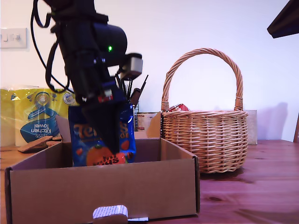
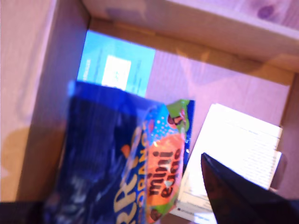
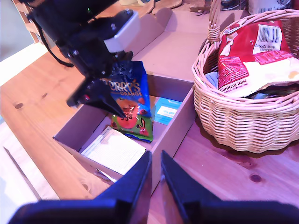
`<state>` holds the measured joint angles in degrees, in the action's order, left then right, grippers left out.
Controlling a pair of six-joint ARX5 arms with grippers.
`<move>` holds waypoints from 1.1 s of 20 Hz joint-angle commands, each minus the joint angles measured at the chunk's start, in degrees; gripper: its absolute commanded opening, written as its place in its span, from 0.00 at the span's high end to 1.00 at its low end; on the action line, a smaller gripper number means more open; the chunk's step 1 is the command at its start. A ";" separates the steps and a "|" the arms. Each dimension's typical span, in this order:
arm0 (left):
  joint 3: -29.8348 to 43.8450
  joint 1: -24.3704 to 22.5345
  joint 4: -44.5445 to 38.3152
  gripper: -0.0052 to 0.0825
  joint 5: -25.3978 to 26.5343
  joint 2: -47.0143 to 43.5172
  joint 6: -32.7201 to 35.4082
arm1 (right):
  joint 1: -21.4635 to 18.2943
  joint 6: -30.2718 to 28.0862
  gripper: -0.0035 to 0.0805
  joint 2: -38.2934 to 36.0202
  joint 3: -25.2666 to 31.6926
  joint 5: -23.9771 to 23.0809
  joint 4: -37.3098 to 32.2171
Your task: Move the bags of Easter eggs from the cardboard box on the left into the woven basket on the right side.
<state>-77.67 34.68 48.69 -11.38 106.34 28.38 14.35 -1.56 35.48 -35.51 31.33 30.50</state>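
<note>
My first pincer (image 1: 110, 135) hides the middle of the blue bag (image 1: 127, 135) in the exterior view, lower left of centre; it pinches that glossy orange-printed pouch, which hangs upright inside the cardboard box (image 1: 103, 191). My second pincer (image 3: 155, 172) is nearly pressed together, holding nothing. The woven basket (image 1: 205, 140), right of centre, shows only a sliver of the red bag (image 3: 252, 51) there. All rests on the counter (image 1: 252, 186).

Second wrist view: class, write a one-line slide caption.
First pincer lifts the blue egg bag above the cardboard box, beside the woven basket.
</note>
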 commanded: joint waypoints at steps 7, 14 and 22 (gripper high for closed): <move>6.16 0.74 -5.95 0.37 0.37 1.36 -0.55 | 0.26 0.07 0.89 -0.17 -0.63 0.28 -0.44; 6.23 0.92 -10.60 0.37 0.52 4.87 -1.86 | 0.26 0.09 0.89 -0.17 -0.63 0.26 -0.39; 6.19 0.96 -10.05 0.60 0.55 5.73 -1.84 | 0.26 0.09 0.89 -0.17 -0.63 0.26 -0.42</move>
<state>-73.17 35.16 38.37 -11.14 107.87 26.89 14.35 -1.54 35.48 -35.51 31.33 30.46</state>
